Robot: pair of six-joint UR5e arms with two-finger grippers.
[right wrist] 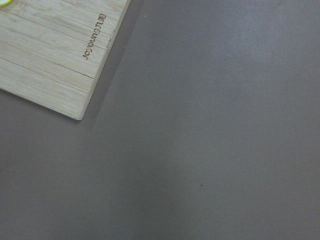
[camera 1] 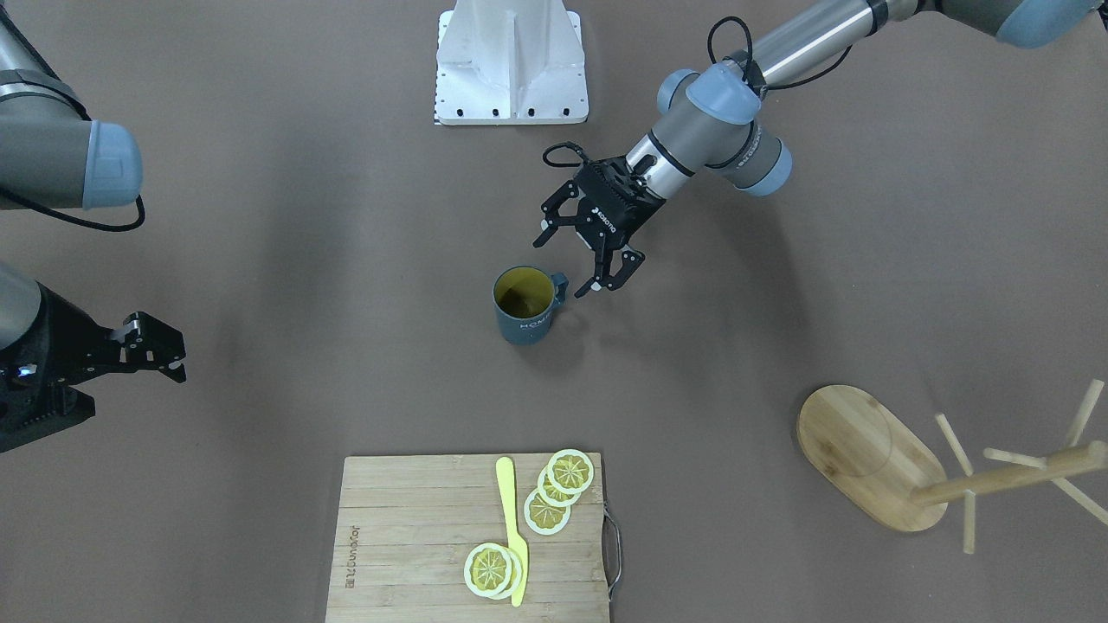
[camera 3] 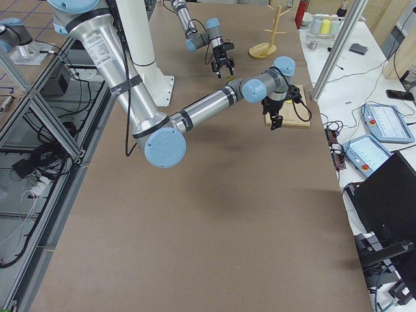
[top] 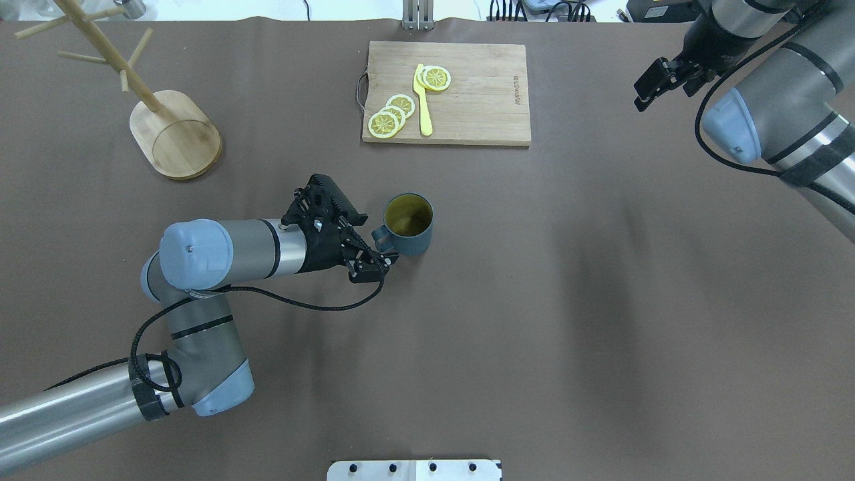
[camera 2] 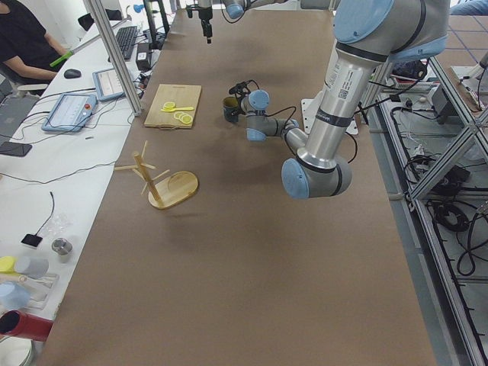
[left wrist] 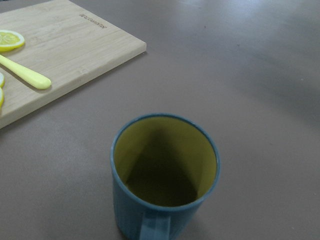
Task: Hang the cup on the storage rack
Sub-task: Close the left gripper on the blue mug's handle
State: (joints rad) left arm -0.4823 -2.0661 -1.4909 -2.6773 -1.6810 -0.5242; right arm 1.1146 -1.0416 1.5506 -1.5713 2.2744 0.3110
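open left end effector [camera 1: 569, 255] beside cup [camera 1: 525, 305]

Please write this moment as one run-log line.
left pincer: open, at cup handle | cup: upright on table | rack: empty | right pincer: idle

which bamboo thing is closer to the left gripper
The flat cutting board with lemon slices. The storage rack, the upright mug tree on the left gripper's own side, lies farther off.

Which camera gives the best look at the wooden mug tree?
The overhead exterior view: the storage rack shows large, with base, post and pegs. The front-facing view cuts off its top at the edge. Both side views show it small. The wrist cameras miss it.
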